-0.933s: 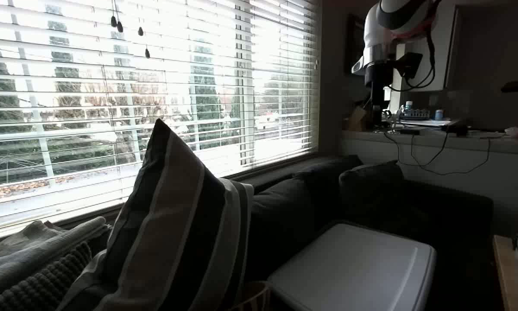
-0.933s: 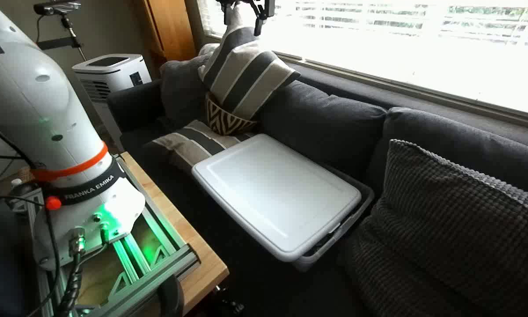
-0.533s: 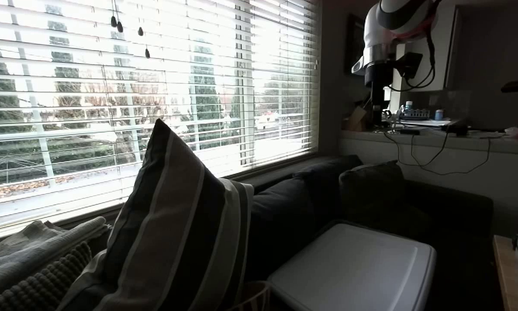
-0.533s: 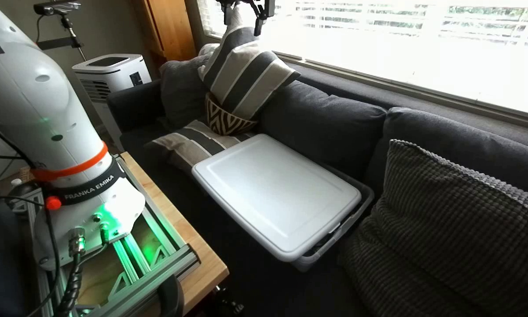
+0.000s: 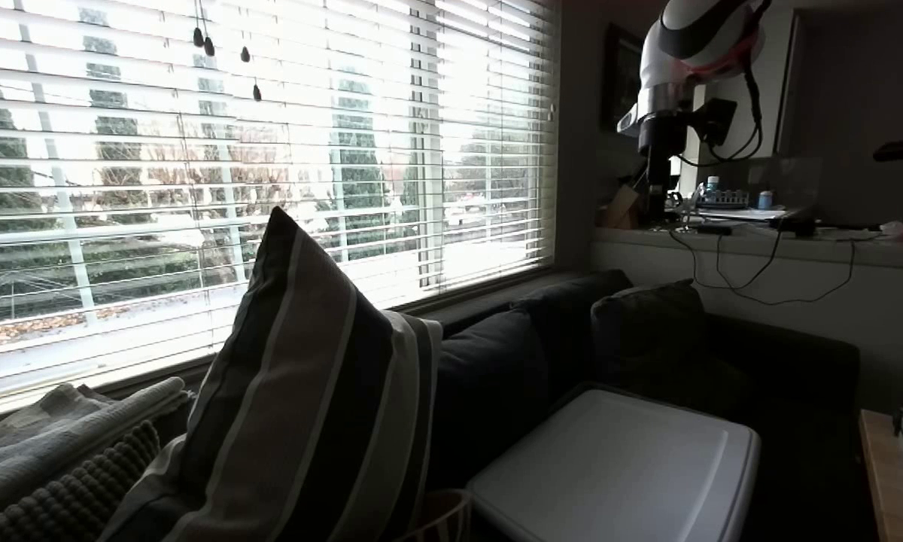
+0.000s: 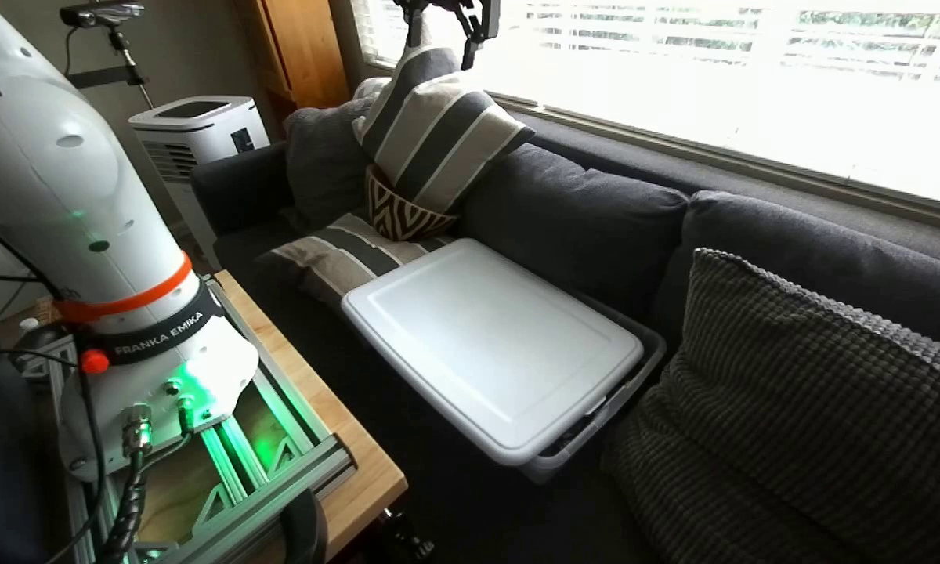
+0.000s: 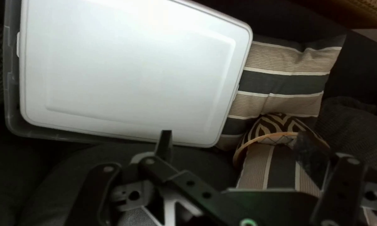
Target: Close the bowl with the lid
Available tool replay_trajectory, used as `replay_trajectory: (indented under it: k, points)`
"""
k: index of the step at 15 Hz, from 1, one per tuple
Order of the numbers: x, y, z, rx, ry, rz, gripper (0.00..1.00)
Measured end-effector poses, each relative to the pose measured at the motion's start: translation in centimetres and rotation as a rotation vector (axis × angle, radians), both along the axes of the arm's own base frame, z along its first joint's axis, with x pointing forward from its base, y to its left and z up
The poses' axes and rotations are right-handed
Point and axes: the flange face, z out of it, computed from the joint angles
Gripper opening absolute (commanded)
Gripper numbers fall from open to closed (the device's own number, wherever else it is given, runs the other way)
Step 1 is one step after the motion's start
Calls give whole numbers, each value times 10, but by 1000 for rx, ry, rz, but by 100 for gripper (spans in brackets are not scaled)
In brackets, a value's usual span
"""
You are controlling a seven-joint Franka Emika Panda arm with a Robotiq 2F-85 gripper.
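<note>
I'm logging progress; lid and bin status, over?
Jaws open, empty. White lid off-center on clear bin, gap at one end. Flat striped cushion by opposite end, contact unclear.

Glare from the window (image 5: 271,173) leaves the sofa (image 5: 493,369) in deep shadow.

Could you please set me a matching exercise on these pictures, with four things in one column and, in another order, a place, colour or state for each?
Column one
1. Lid
2. Gripper
3. Window blinds
4. Band just above the FRANKA EMIKA lettering

Column two
A. Orange
B. Off-centre on the bin, leaving part of it uncovered
C. Slatted, letting daylight through
D. Open, holding nothing

Right pairs: 1-B; 2-D; 3-C; 4-A
</note>
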Motion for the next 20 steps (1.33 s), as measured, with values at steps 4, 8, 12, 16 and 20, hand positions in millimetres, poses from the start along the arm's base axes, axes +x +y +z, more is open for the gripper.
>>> replay_trajectory:
  k: [4, 8, 12, 16, 20]
  points:
    - [3, -69, -37, 95, -52, -34, 100]
    - [1, -139, -100, 179, -102, -38, 100]
    - [7, -176, -167, 291, -124, -67, 100]
    - [13, -200, -235, 364, -87, -124, 100]
    - [8, -220, -304, 431, 23, -197, 100]
